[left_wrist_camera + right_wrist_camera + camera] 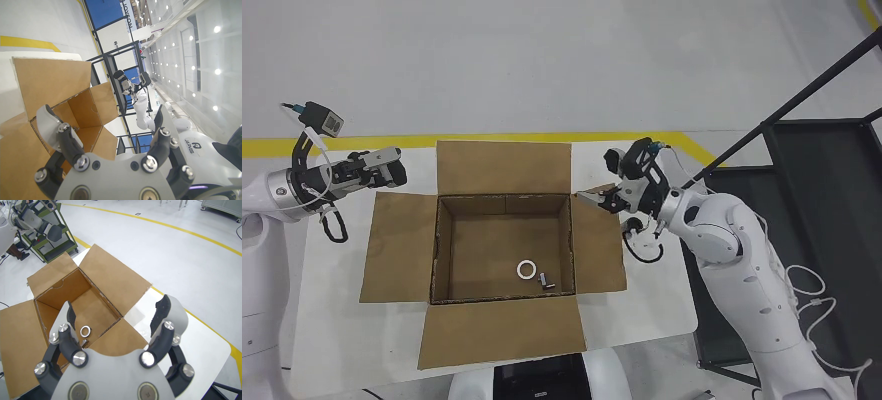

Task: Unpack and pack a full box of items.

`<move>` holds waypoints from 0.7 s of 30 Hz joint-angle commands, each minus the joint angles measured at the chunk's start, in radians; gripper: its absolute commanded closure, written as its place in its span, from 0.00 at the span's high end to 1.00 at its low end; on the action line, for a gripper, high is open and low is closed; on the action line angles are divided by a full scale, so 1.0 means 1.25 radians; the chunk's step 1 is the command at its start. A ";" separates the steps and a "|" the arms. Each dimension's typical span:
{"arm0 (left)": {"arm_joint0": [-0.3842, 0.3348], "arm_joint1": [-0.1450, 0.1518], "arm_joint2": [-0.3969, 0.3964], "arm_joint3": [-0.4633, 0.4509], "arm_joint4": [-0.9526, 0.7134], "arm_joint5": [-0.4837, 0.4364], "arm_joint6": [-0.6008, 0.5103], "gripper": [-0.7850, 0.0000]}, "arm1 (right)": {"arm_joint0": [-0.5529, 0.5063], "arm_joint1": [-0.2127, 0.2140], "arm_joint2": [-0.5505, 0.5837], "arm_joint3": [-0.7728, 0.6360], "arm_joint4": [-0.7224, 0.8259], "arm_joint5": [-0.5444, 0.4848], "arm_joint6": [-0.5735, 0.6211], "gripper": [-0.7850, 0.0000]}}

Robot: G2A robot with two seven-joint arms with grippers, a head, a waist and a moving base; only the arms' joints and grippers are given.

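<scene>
An open cardboard box (402, 247) (111, 275) (47, 75) lies on the white table with all flaps folded out. On its floor rest a silver metal ring (527, 269) (85, 331) and a small dark metal part (546, 283) (85, 342) beside it. My right gripper (604, 198) (115, 309) hangs open above the box's right flap, nothing between its fingers. My left gripper (397, 168) (103, 117) hovers open and empty off the box's left flap, raised above the table.
The white table (337, 300) carries the box, with bare strips on either side. A dark metal frame (802, 90) and shelf stand to the right. A yellow floor line (372, 143) runs behind the table. A green cart (54, 247) stands beyond the left side.
</scene>
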 commanded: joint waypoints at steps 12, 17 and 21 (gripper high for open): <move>0.000 0.000 0.000 0.000 0.000 0.000 0.000 1.00 | 0.155 -0.031 -0.301 0.058 -0.149 -0.060 0.137 1.00; 0.000 0.000 0.000 0.000 0.000 0.000 0.000 1.00 | 0.206 -0.047 -0.390 0.089 -0.175 -0.065 0.196 1.00; 0.000 0.000 0.000 0.000 0.000 0.000 0.000 1.00 | 0.243 -0.057 -0.443 0.105 -0.231 -0.077 0.228 1.00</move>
